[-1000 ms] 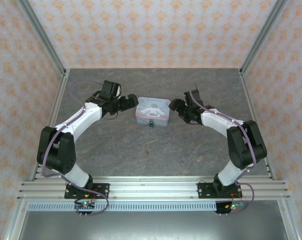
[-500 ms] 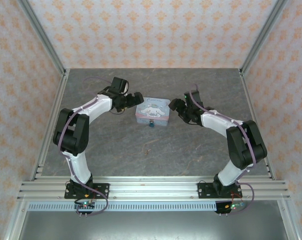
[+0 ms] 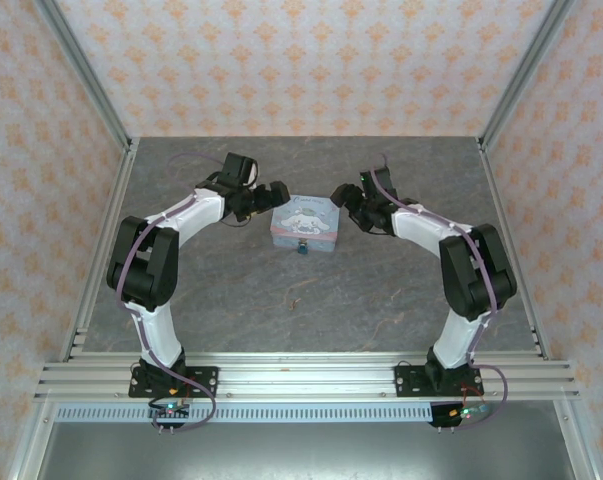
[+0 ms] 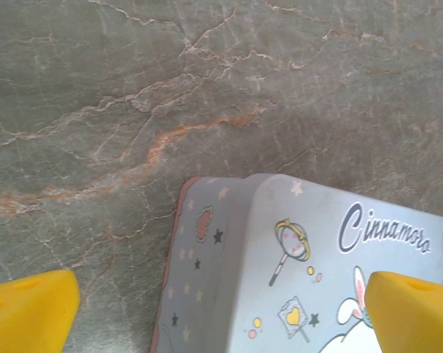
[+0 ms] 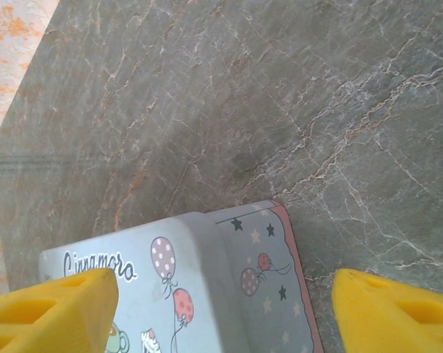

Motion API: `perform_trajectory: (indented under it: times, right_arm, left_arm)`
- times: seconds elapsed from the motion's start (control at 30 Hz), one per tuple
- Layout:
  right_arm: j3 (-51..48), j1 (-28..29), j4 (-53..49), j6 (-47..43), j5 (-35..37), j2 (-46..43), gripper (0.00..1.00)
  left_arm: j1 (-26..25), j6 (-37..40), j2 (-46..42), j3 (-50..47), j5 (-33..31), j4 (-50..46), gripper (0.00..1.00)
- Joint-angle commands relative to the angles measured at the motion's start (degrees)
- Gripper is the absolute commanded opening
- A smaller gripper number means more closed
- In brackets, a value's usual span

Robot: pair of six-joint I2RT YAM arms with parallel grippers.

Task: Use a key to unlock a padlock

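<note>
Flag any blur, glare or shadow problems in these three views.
Top external: even diffuse light, no glare, but the padlock and key are mere specks. Left wrist: tin box lettering sharp, faint shadow on the table beyond it, yellow fingertips slightly soft. Right wrist: tin box sharp, fingertips soft-edged.

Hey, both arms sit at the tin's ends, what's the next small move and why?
Probably ease the left pincer forward and close on the tin: its open fingers frame the tin's corner, and the padlock on the front needs steadying before the key goes in.
</note>
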Motion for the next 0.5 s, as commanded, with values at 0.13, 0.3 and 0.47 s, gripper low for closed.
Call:
perform_trajectory:
  times: [0.13, 0.3, 0.47]
  right_arm:
    - [2.6, 0.8, 0.7, 2.4, -1.1, 2.4, 0.72]
    - [1.5, 1.6, 1.9, 2.9, -1.9, 1.9, 0.67]
    - [-0.5, 2.4, 3.5, 2.8, -3.7, 0.9, 0.58]
  left_arm:
    - [-2.0, -2.7, 0.4, 1.6, 2.4, 3.3, 1.00]
    - [-4.1, -3.3, -0.8, -0.7, 2.3, 4.7, 1.00]
    - [-5.7, -4.6, -3.0, -4.8, 1.9, 7.2, 1.00]
